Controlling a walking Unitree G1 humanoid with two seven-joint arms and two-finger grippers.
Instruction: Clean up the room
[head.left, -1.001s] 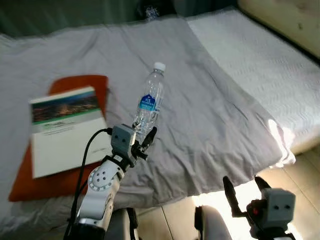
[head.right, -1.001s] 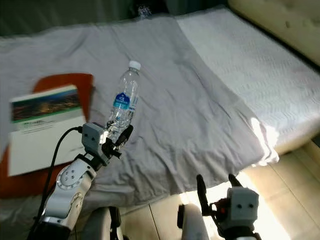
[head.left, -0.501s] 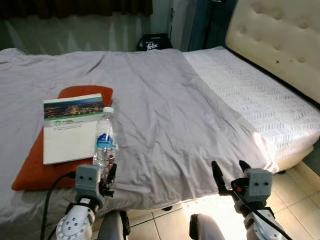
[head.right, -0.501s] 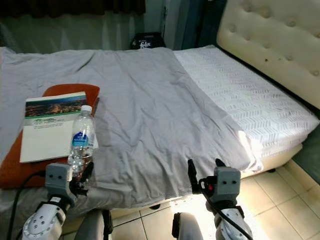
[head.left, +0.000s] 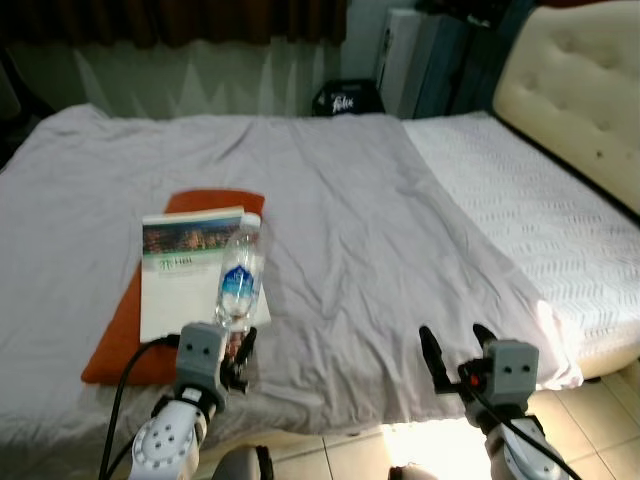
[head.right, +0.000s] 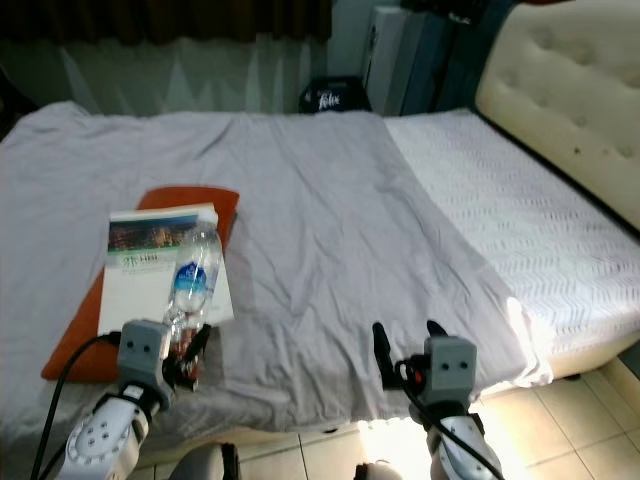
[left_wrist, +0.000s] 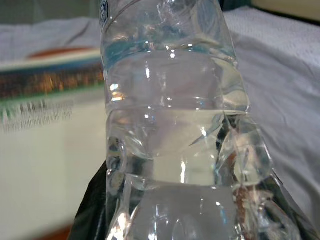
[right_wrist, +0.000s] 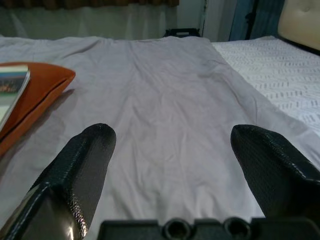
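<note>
Left gripper (head.left: 237, 352): low at the near edge of the bed, its black fingers clamped on the base of the water bottle.
Water bottle (head.left: 238, 278): clear plastic with a blue label, rising up and away from the left gripper's fingers, slightly tilted; its upper part stands in front of the book. In the left wrist view its ribbed, water-filled body (left_wrist: 170, 115) sits pinched between the two dark fingers.
Book (head.left: 185, 272): white cover with a photo strip along its far edge, lying flat just beyond the left gripper, on the orange cushion.
Orange cushion (head.left: 118, 345): flat under the book, reaching out to the left of the left gripper.
Right gripper (head.left: 459, 349): low over the bed's near edge, well to the right of the left gripper, fingers spread wide and holding nothing.
Grey sheet (head.right: 300, 200): rumpled, spreading beyond both grippers.
White mattress (head.left: 530, 210): bare patterned strip, beyond and to the right of the right gripper.
Headboard (head.left: 585, 110): cream, tufted, far right of the right gripper.
</note>
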